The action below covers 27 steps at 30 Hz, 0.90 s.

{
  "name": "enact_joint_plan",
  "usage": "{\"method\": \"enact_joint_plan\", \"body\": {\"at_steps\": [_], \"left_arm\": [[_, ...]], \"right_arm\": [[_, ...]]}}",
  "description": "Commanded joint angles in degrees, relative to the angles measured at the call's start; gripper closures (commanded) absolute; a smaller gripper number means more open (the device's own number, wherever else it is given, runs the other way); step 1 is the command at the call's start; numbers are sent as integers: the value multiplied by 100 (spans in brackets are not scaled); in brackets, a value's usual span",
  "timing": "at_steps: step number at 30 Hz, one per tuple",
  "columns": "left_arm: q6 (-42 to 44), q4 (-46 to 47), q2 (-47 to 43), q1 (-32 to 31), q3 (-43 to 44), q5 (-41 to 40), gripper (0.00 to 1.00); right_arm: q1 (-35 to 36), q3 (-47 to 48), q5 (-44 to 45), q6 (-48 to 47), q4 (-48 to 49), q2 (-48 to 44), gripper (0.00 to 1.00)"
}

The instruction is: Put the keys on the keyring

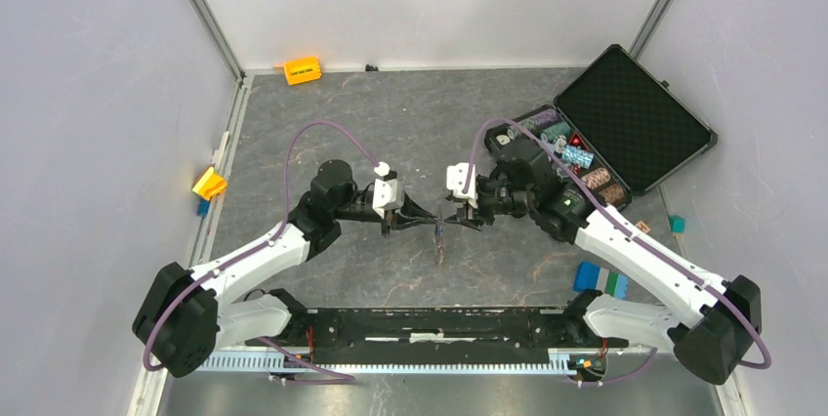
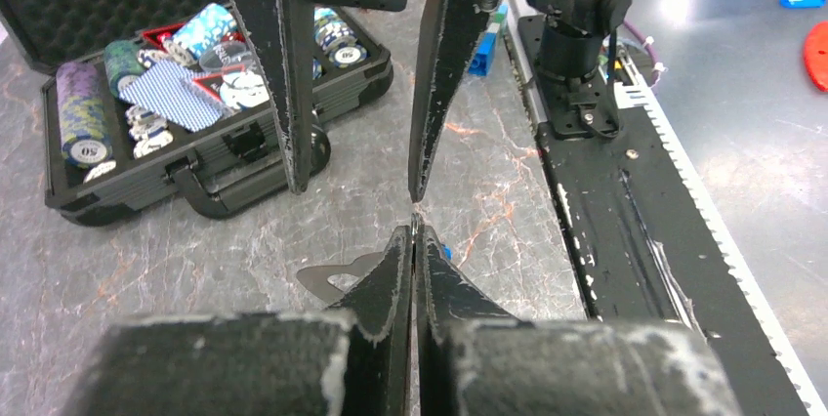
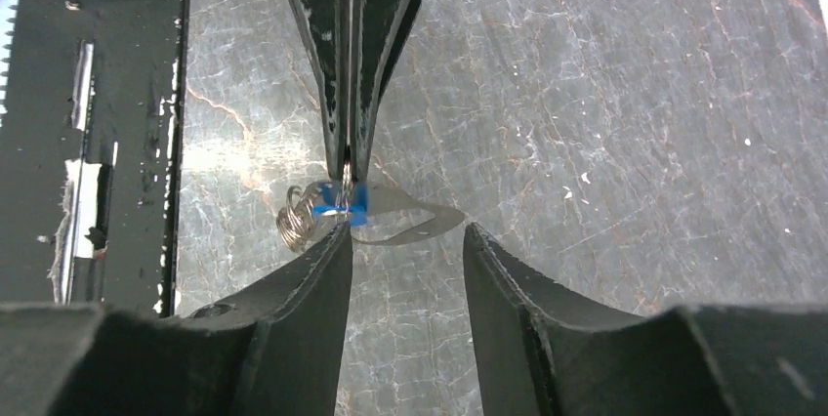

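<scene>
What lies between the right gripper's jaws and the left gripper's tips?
A blue-headed key with a coiled keyring, held at the shut left gripper, just ahead of the open right gripper; the right wrist view shows it.

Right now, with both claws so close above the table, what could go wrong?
1. The left claw seems to pinch the blue key with only its very tips; it could slip and drop to the table.
2. The right claw stands open, its fingers almost touching the left claw's tips; closing could knock the key loose.
3. The ring hangs loose beside the key, so it may swing away.
</scene>
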Motion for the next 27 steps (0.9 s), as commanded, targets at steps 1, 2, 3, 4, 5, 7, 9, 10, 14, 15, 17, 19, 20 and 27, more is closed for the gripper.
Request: {"method": "enact_joint_plan", "body": {"at_steps": [1,2,3,4,5,7,9,10,14,15,17,19,20,27], "left_arm": [[-578,1030,-148,36,-109,453,98],[-620,1129,-156,36,-140,475,98],[-654,1175,-161,36,-165,484,98],[-678,1214,-158,36,-173,498,98],[-703,1231,-152,36,-177,502,98],[-715,1229,-157,34,-182,511,98],[-710,1244,-173,34,-195,533,98],[-714,1245,-190,34,-203,544,98],[-700,1251,-212,36,-232,551,98],[-702,1247,-223,33,-235,555,98],[-706,1253,-218,36,-234,555,98],[-717,1246,-225,36,-222,572,98],[-722,1253,-225,36,-219,589,98],[-733,1403,-225,36,-270,785,98]], "right_arm": [[-273,-269,-910,128,385,-238,49],[-335,-301,-1144,130,396,-246,50],[-387,-339,-1318,138,419,-257,52],[-424,-360,-1502,149,419,-257,53],[-448,-370,-1636,127,406,-250,54],[-471,-376,-1824,102,389,-227,55],[-485,-361,-1957,88,376,-180,57],[-484,-342,-2030,89,369,-145,58],[-493,-263,-2211,79,312,-14,64],[-492,-252,-2211,81,309,19,66],[-493,-251,-2220,86,314,56,69],[-493,-252,-2220,81,326,89,73],[-493,-251,-2214,79,327,96,74],[-493,-251,-2169,126,385,145,86]]}}
